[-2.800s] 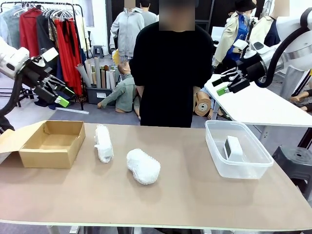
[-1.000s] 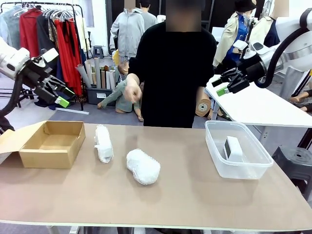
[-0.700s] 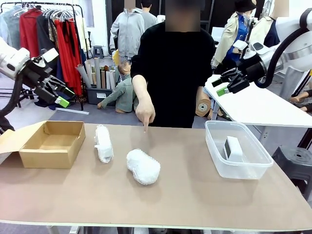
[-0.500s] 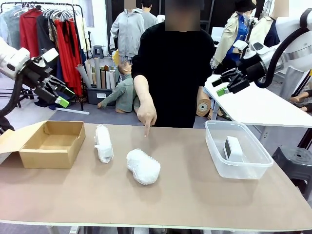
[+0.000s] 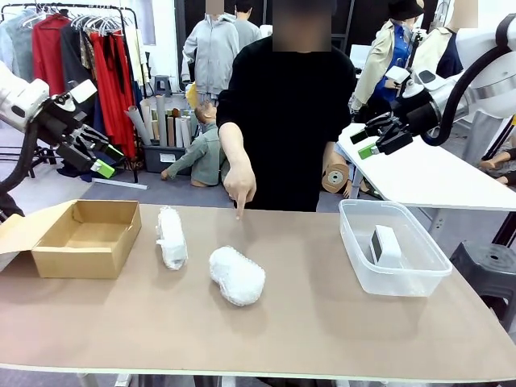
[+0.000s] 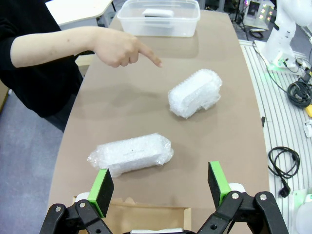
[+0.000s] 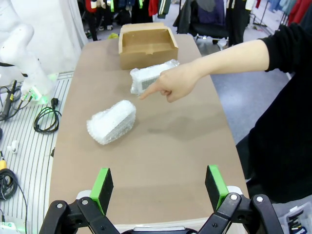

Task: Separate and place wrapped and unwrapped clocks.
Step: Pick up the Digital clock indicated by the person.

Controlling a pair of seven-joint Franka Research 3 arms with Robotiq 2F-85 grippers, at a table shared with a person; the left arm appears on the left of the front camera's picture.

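Note:
A fat oval bubble-wrap bundle lies mid-table. A slimmer wrapped roll lies to its left, beside the cardboard box. The bare white clock sits inside the clear tub. The person's hand points down at the table near the oval bundle. My left gripper hangs open high above the table's left end. High at the right, my right gripper is open too, holding nothing.
An open brown cardboard box stands at the table's left end. The clear plastic tub stands at the right end. A white side table is behind the tub. The person stands at the far edge.
The person's hand came up from the side and now points down at the table by the oval bundle. Both arms have stayed still.

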